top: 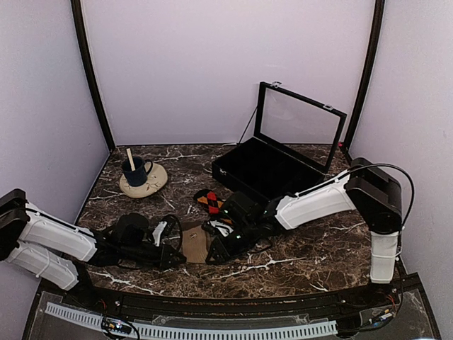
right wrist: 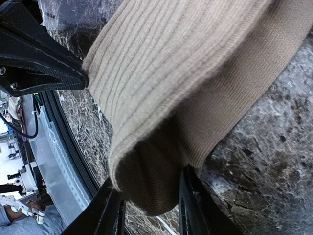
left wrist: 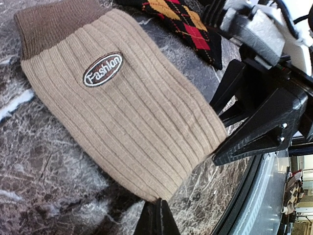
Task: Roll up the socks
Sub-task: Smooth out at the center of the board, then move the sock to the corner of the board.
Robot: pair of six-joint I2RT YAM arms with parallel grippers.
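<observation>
The tan ribbed sock (top: 195,241) (left wrist: 122,112) lies flat between both grippers on the marble table, its oval "Fashion" label facing up. My left gripper (top: 177,253) (left wrist: 159,210) is shut, its tips pinching the sock's near corner. My right gripper (top: 214,253) (right wrist: 149,191) is part open around the sock's folded-over end (right wrist: 156,171), which bulges between its two fingers and touches both. The black argyle sock (top: 210,202) (left wrist: 186,22) lies flat just beyond the tan one, partly under the right arm.
A blue mug (top: 136,170) with a stick in it stands on a saucer (top: 159,180) at the back left. An open black case (top: 265,170) with a glass lid (top: 301,127) stands at the back right. The table's front edge runs close in front of both grippers.
</observation>
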